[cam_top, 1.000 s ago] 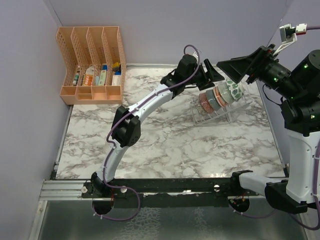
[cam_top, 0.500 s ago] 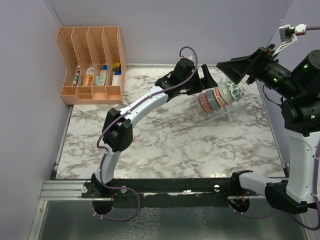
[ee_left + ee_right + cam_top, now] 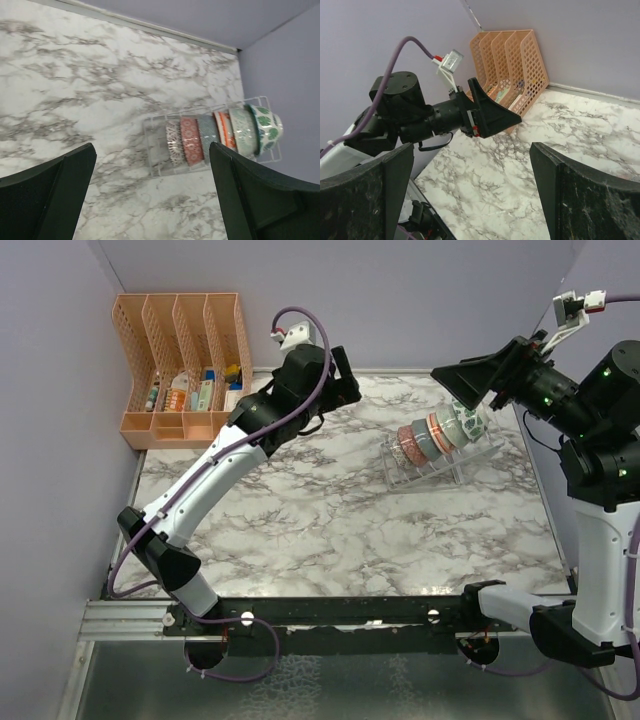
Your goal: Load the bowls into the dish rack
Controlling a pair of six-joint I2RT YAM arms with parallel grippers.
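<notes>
The marble table (image 3: 330,530) is filling the middle of the top view, its glossy slab veined white and grey. Purple walls (image 3: 50,440) are closing its left and far edges, and open marble is stretching from the centre to the lower left. The left arm (image 3: 200,490) is reaching diagonally from the lower left up to the far edge. The right arm (image 3: 600,480) is standing tall at the right edge. The orange lattice organiser (image 3: 185,370) is sitting in the upper left corner.

The clear wire rack (image 3: 440,468) is sitting right of centre, near the table's right edge. All six bowls (image 3: 440,435) are standing on edge in it, in one tight row.

The left gripper (image 3: 342,380) is hanging by the far edge, well apart from the rack, its jaws spread wide and gripping nothing. The right gripper (image 3: 468,375) is hovering just above the row's right end in the picture, its jaws likewise spread and empty.

The left wrist view is showing each bowl's pattern, with the leaf-print bowl (image 3: 265,127) at the right end. The right wrist view is looking the other way, at the organiser and the left gripper.
</notes>
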